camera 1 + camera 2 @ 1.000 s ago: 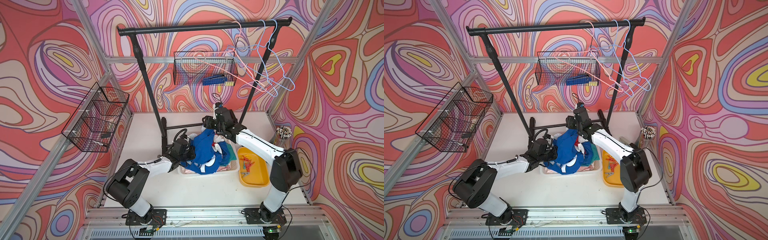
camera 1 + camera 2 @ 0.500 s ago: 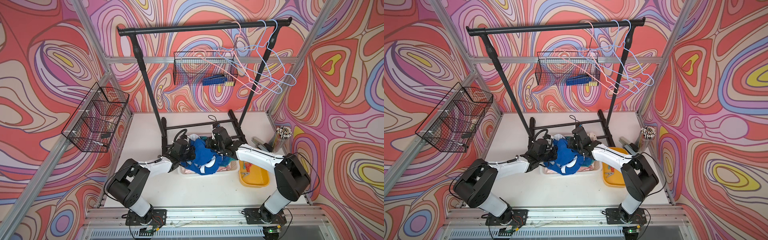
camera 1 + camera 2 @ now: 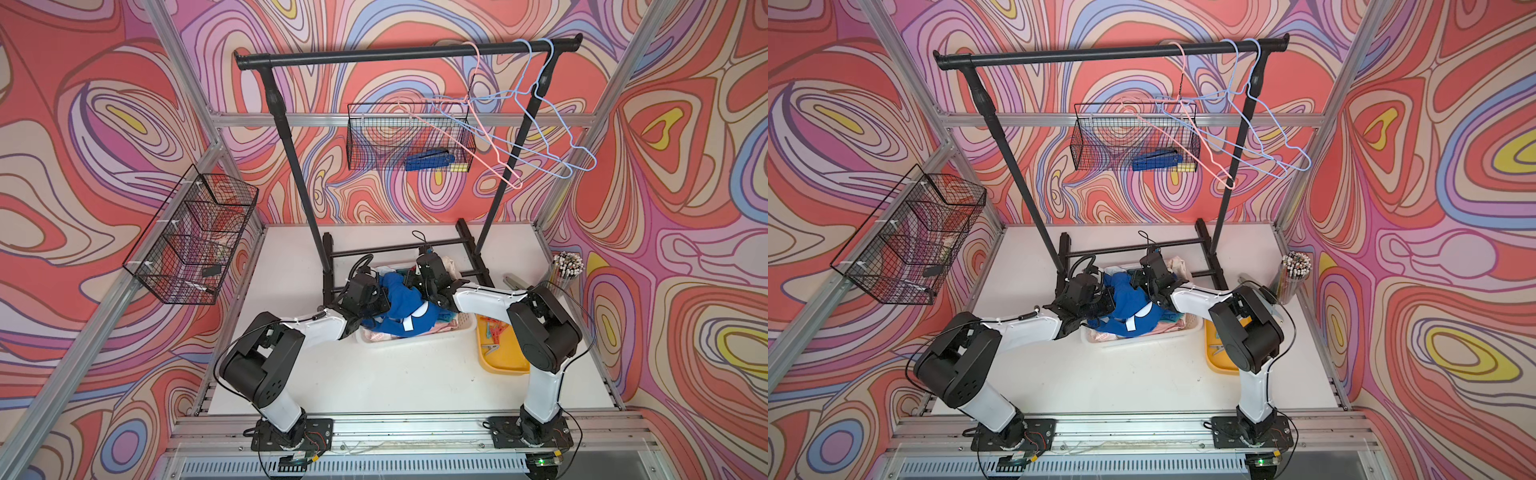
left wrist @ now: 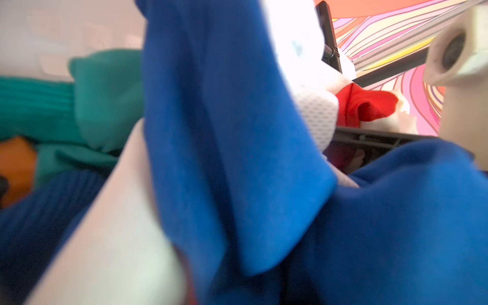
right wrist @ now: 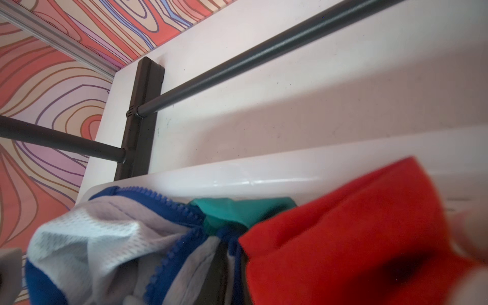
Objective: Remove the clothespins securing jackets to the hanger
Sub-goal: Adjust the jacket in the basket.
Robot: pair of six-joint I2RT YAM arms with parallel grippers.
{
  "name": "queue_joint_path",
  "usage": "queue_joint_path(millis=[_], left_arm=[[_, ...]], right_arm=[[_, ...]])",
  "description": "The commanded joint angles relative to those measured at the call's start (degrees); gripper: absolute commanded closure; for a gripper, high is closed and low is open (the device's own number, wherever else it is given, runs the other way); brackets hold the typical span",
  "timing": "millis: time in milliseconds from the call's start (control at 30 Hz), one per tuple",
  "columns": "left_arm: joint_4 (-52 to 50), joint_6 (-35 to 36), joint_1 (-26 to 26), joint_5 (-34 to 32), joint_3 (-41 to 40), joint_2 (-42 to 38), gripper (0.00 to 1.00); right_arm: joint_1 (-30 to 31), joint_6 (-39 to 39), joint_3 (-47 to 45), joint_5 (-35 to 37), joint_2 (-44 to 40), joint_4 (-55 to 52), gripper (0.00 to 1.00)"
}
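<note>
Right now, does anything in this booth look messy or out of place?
Yes. The three wire hangers hang bare and tilted on the black rail, which is odd for a clothes rack. The blue jacket lies crumpled together with a teal jacket in the white basket below.

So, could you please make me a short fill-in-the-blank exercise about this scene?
1. The black rail carries ___ empty hangers.
2. The jackets lie in a basket of ___ colour.
3. The loose clothespins lie in a tray of ___ colour.
Missing words: three; white; yellow.
</note>
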Motion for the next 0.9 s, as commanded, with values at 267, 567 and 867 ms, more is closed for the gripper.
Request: queue_joint_path(millis=[267, 567, 867], left_arm=[[-28.8, -0.97, 0.02, -5.82, -1.8, -10.11, 0.59], [-39.82, 5.79, -1.2, -8.89, 2.8, -23.26, 0.46], [-44.45, 10.26, -1.48, -11.05, 7.39, -32.45, 0.38]], right_arm=[[0.59, 1.38, -9.83, 1.09, 3.49, -11.15, 0.88], [0.59, 0.89, -8.05, 0.01, 3.73, -11.24, 0.88], [0.62, -1.37, -2.89, 2.82, -3.65, -18.17, 0.79]])
